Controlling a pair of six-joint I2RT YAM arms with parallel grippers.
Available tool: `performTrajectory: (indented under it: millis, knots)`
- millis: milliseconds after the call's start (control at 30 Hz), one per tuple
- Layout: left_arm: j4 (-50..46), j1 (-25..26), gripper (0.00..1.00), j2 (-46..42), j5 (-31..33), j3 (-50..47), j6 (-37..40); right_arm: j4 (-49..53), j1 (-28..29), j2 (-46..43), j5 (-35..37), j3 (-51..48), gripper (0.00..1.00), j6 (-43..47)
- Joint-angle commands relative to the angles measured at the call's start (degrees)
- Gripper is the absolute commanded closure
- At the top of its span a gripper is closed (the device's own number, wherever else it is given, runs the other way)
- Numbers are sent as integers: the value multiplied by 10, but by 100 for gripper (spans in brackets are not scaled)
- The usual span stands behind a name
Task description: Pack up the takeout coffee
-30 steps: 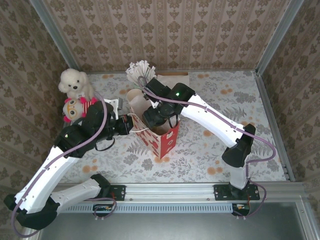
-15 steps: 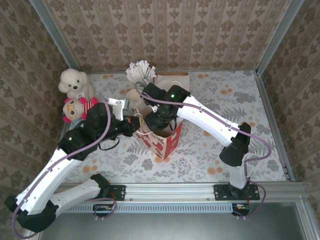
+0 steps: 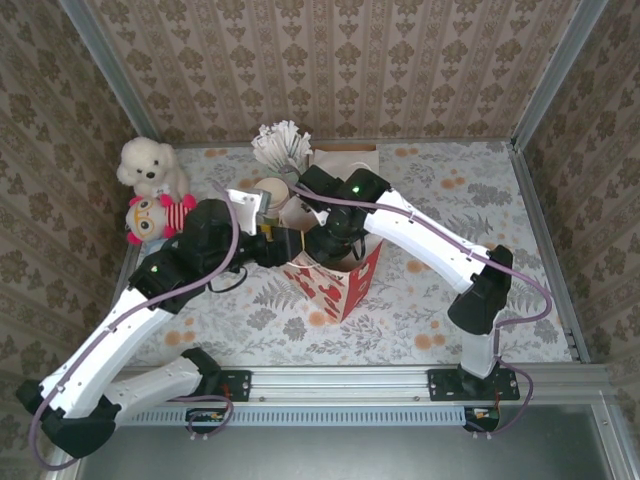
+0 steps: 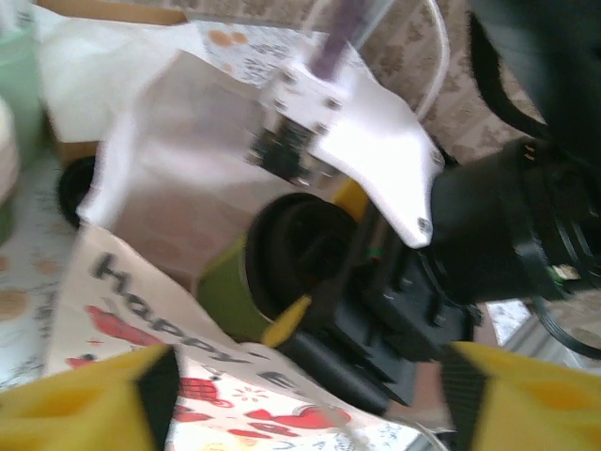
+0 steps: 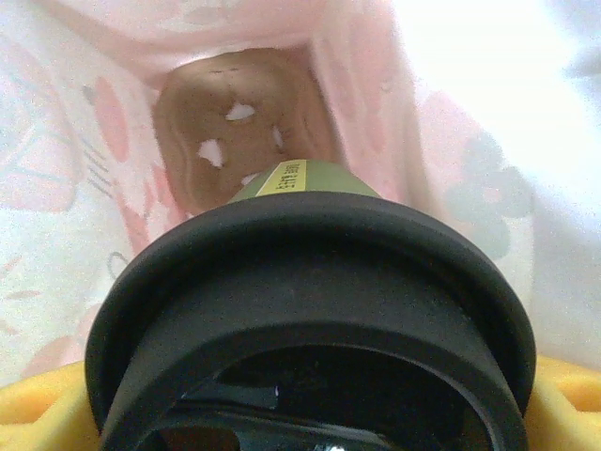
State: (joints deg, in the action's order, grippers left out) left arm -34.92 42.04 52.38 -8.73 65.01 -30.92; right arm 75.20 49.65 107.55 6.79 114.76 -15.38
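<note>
Green paper coffee cup [image 5: 338, 183], capped with a black lid [image 5: 310, 282], sits clamped in the right gripper [image 5: 300, 418], whose yellow fingers [image 5: 42, 418] flank the lid at the bottom corners of the right wrist frame. The cup's long axis runs straight away from that gripper, base aimed at the brown floor of the red gift bag [image 3: 335, 290] standing on the desk [image 3: 500, 200] at the centre of the overhead frame. The cup is within the bag's mouth; whether its base has reached the floor cannot be told. The left gripper [image 4: 305, 390], jaws spread and holding nothing, hovers just beside the bag's rim, so the lowering likely falls to the right arm.
</note>
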Motion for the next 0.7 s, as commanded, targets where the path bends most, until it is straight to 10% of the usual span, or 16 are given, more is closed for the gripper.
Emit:
performTrajectory:
  millis: [0,200,667]
  knots:
    - [-56,-46,11,-35,78,31,24,-29,13,-28,-37,-20,59,-8]
    - [-71,-132,9,-9,106,31,104,-40,24,-43,-24,-40,59,-17]
    - [-131,-139,28,230,-74,172,271,-49,23,-61,-9,-65,59,-26]
